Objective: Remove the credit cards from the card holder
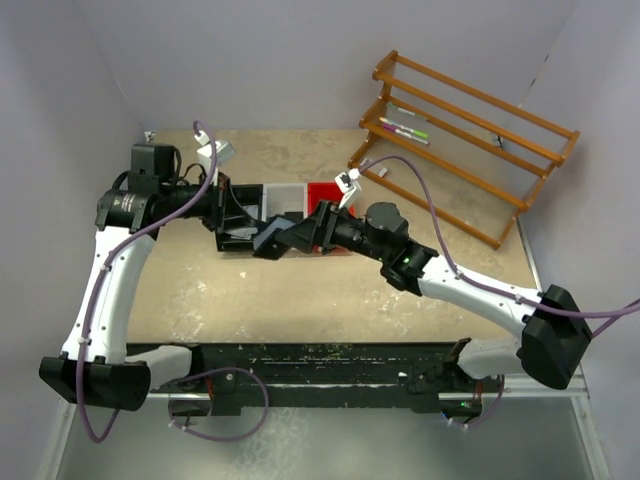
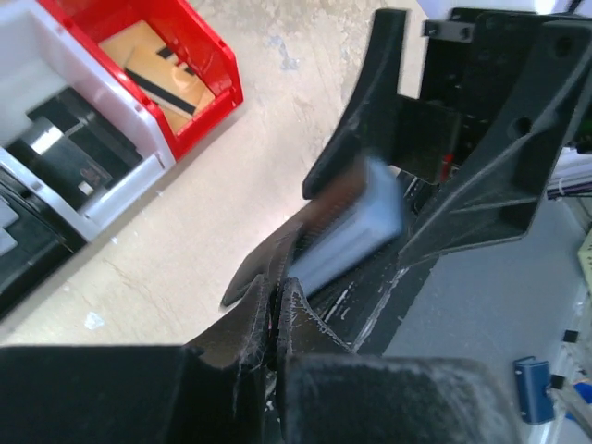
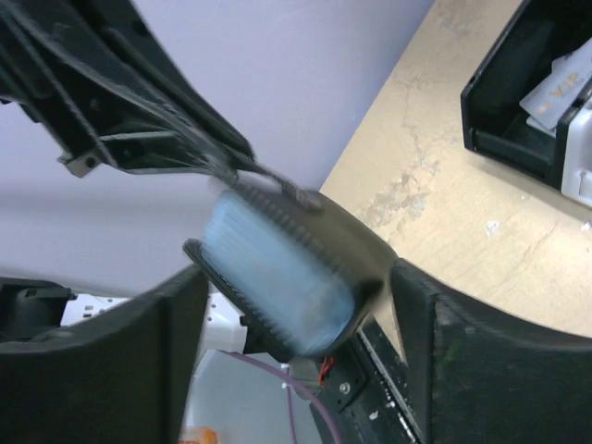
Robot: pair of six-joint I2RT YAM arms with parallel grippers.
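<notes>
Holding card holder (image 3: 347,254) in shut left claw (image 2: 277,298), right claw (image 3: 298,287) open, empty. Next: pinch credit cards (image 3: 264,250), pull.

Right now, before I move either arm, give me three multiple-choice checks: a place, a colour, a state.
1. Where is the card holder? A in the red tray; B held in the air by the left pincer; C on the wooden rack.
2. Colour of the credit cards? A grey-blue; B red; C yellow.
3. The right pincer is: A shut on the cards; B open; C out of view.
Key: 1 B, the left pincer pinches its black flap above the table. 2 A, a pale blue stack shows inside the holder. 3 B, its fingers stand apart, either side of the holder.
</notes>
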